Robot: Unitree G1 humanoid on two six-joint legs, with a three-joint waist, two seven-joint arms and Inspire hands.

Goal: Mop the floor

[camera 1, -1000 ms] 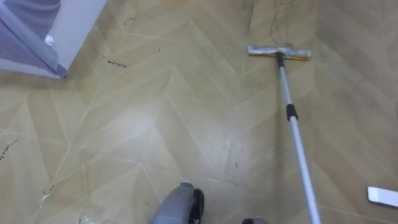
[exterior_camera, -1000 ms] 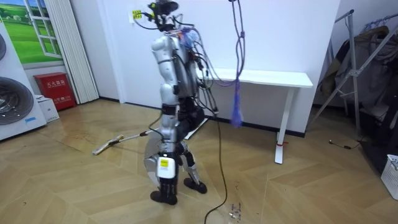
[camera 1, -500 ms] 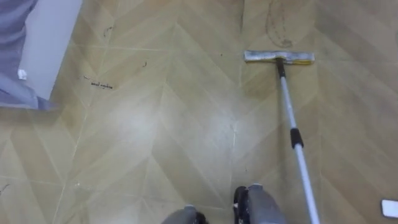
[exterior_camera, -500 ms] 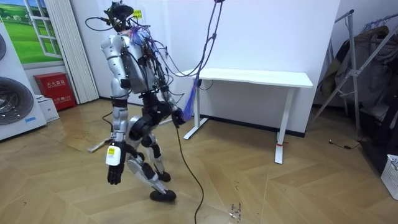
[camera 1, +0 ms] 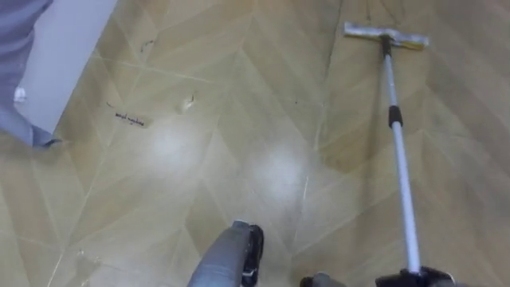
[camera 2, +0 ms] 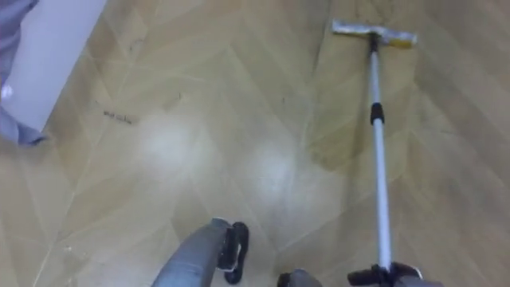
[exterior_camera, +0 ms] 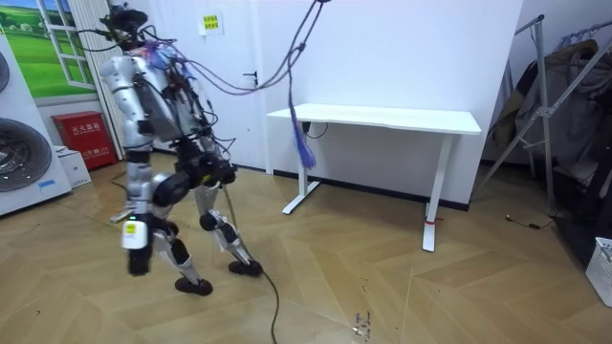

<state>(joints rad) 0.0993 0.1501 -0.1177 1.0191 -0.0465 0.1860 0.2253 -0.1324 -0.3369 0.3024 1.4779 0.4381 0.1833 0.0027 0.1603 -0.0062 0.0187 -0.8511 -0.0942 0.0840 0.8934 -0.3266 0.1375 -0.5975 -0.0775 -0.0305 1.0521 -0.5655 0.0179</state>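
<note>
the mop (camera 1: 398,151) lies out ahead of the robot on its right side. its flat head (camera 1: 386,35) rests on the wooden floor (camera 1: 239,119) at the far end, set crosswise to the pole. the pale pole runs from the head straight back toward the robot, with a black collar (camera 1: 394,117) partway along it. at the near end the pole goes into the right hand (camera 1: 418,279), which is dark and sits at the bottom edge of the eye views. parts of it show on both sides of the pole, so it is grasping the mop. a darker patch (camera 1: 351,151) of floor lies just beside the pole on its left, and a few small dark marks (camera 1: 127,119) sit well apart from the mop toward the left. a white panel (camera 1: 68,48) with something greyish against it takes up the upper left corner. in the room view the robot stands at the room view's left, leaning forward with its legs apart in a stride. the washing machine (exterior_camera: 19,162) and a red box (exterior_camera: 84,139) are just beyond it, and the white desk (exterior_camera: 382,119) is off toward the room view's right. the left hand (exterior_camera: 134,261) hangs low beside the near leg, away from the mop. whether its fingers are loose or curled cannot be told.
</note>
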